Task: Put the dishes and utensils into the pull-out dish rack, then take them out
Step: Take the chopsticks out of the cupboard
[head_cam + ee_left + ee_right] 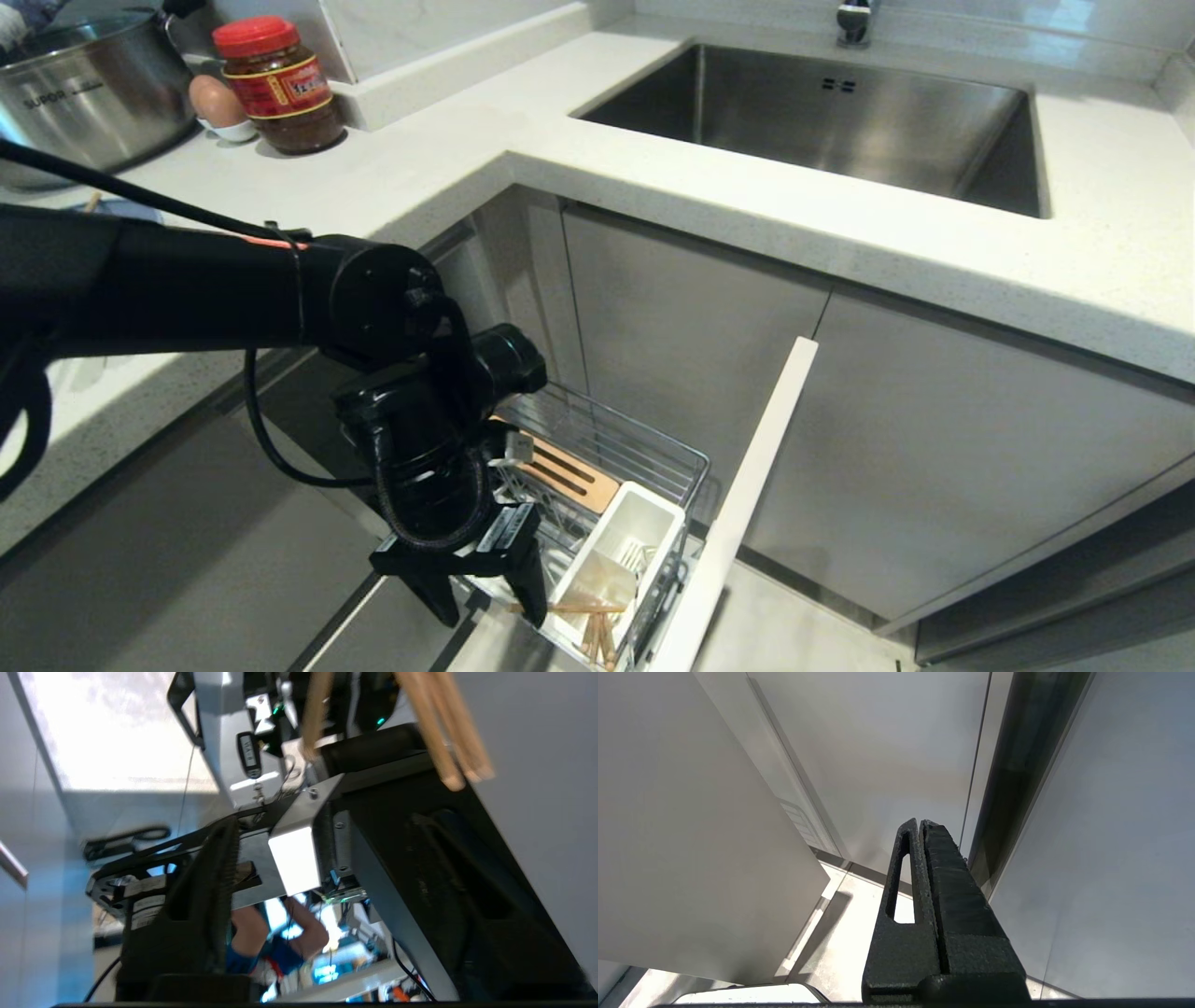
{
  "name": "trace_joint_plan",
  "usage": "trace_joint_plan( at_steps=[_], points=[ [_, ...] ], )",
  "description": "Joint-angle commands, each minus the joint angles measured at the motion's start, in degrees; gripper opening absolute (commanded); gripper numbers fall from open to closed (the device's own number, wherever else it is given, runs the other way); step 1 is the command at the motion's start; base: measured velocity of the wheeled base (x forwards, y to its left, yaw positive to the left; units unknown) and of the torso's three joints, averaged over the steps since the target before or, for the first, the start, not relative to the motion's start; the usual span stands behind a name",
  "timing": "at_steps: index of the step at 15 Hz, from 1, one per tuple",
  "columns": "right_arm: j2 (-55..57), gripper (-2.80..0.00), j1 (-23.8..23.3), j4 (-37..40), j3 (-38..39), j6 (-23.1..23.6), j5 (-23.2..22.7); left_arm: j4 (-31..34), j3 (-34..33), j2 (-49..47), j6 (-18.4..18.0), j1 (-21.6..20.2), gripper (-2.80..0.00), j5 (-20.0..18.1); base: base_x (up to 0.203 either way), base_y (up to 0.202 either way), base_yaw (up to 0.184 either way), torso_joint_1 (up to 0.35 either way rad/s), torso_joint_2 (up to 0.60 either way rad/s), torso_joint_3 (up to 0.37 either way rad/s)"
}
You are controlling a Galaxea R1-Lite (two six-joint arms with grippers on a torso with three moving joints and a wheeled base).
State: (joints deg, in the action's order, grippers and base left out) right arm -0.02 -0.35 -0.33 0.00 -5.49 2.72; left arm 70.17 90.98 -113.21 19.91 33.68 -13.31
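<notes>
Chopsticks (588, 623) — half-hidden behind left gripper (493, 611)

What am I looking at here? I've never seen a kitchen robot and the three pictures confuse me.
The top picture looks down from the robot's head. Its black left arm ends in the left pincer, fingers spread, holding nothing, over the pull-out dish rack. The chopsticks lie at the rack's white cutlery cup. On the counter stand a steel pot, a jar and an egg, beside the sink. The other pictures come from wrist cameras: the left one is blurred; the right one shows the right pincer shut, parked by cabinet panels.
</notes>
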Motion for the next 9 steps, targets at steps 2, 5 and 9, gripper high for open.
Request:
trace_joint_plan(
  at_steps=[2, 5, 9],
  points=[
    [-0.24, -2.8, 0.0, -0.02, 0.0, -0.05, 0.01, 0.41, -0.2, -5.83, -1.14, -0.97, 0.0, -0.05, 0.0, 0.0, 0.0, 0.0, 0.0, 0.0],
    [-0.23, -2.8, 0.0, -0.02, 0.0, -0.05, 0.01, 0.55, -0.1, -8.2, -3.64, -2.57, 0.0, -0.05, 0.0, 0.0, 0.0, 0.0, 0.0, 0.0],
    [-0.24, -2.8, 0.0, -0.02, 0.0, -0.05, 0.01, 1.23, 0.33, -10.33, -4.53, -3.1, 0.0, -0.29, 0.0, 0.0, 0.0, 0.0, 0.0, 0.0]
  ],
)
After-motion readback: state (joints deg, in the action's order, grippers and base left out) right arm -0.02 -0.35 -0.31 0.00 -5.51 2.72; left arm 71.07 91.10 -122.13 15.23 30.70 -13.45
